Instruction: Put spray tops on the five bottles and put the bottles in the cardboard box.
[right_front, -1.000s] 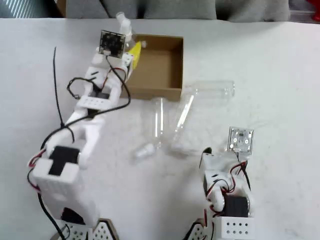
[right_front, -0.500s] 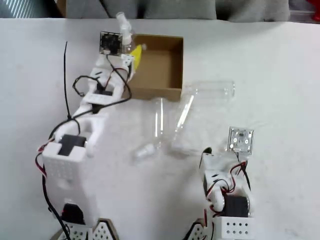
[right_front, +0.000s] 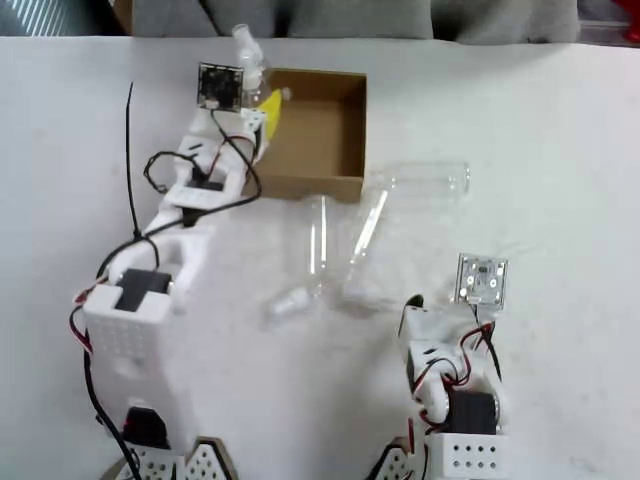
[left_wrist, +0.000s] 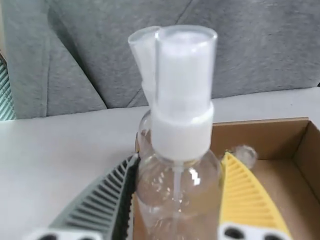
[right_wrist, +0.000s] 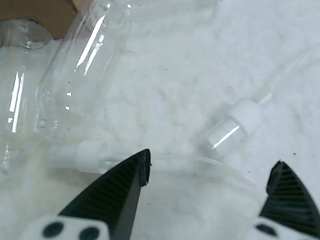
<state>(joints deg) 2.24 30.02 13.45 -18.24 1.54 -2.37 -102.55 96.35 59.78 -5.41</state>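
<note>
"High view?"
"The left gripper (right_front: 262, 112) sits at the upper-left corner of the cardboard box (right_front: 330, 140). Three bottles (right_front: 318, 245) lie mid-frame."
"Left wrist?"
"Jaws clamped around a capped bottle (left_wrist: 177, 195) at the box's edge."
"Right wrist?"
"The right gripper (right_wrist: 210, 167) gapes wide, empty, near a loose spray top (right_wrist: 235, 125)."

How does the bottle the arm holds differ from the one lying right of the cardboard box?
The held bottle stands upright; the lying bottle is on its side on the table. The held bottle is clamped in the left gripper; the lying bottle is free. The held bottle wears a white spray top; I see none on the lying bottle. Both are clear.
</note>
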